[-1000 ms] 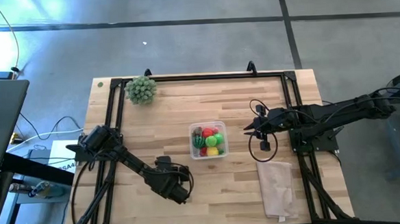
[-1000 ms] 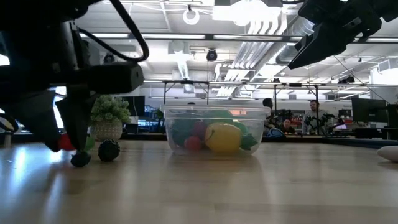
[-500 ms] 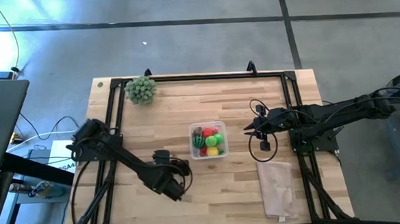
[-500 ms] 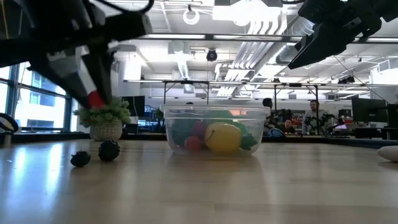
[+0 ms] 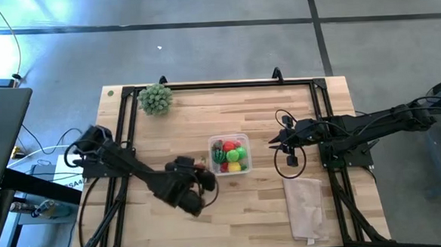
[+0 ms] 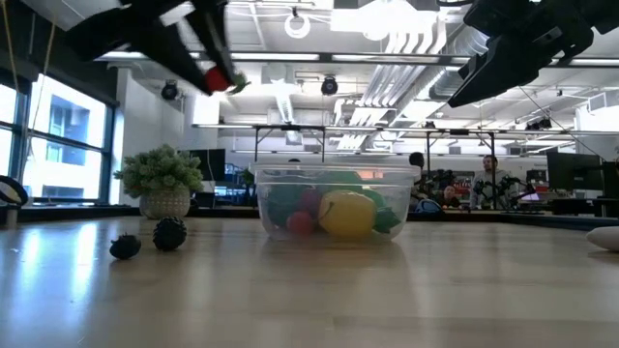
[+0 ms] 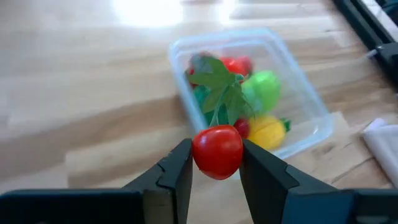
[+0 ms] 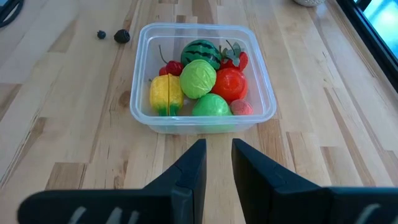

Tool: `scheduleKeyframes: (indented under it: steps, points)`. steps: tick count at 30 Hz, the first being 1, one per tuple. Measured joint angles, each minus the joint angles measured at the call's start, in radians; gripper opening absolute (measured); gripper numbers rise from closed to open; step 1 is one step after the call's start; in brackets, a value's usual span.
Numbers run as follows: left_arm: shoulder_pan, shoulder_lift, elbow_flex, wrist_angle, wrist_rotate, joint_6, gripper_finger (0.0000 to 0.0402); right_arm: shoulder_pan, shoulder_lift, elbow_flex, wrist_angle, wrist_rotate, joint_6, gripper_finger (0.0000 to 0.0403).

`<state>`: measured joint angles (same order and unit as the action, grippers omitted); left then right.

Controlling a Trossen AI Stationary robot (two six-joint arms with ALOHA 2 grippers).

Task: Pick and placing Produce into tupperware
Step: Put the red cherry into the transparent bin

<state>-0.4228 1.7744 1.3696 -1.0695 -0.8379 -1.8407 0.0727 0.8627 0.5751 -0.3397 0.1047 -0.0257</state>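
Note:
The clear tupperware stands mid-table and holds several toy fruits: red, green, yellow and a striped green ball. My left gripper hangs just left of it, well above the table, shut on a small red toy tomato with green leaves. Two dark berries lie on the wood left of the container. To the container's right my right gripper hovers with only a narrow gap between its fingers and nothing in it. My left gripper pinches the red tomato's round body between its two fingers, one on each side. The fingers slant down from the table's left toward the tupperware. The tomato is lifted clear of the table, its leafy end pointing away from the gripper.
A bushy pale-green plant stands at the far left corner. A folded beige cloth lies near the front right. A black frame runs along the table's edges. People sit in the room beyond the table.
My left gripper has risen from the table near the berries with the red tomato, rolled and tipped, and moved a little right toward the tupperware. The tomato is now lifted clear. The two berries have stayed on the wood.

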Motion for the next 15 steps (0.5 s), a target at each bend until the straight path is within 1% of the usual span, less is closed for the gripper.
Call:
scheduleKeyframes:
  steps: [3,7,11,15]
  points:
    - [0.047,-0.001,0.037,0.053,0.012,0.164,0.0111,0.000,0.000,0.000,0.000,0.000,0.000,0.0067]
    - [0.112,-0.001,0.055,0.171,0.075,0.438,0.0111,0.000,0.000,0.000,0.000,0.000,0.000,0.0067]
    - [0.176,0.004,0.055,0.284,0.196,0.693,0.0111,0.000,0.000,0.000,0.000,0.000,0.000,0.0067]
    - [0.227,0.019,0.056,0.344,0.344,0.852,0.0111,0.000,0.000,0.000,0.000,0.000,0.000,0.0067]
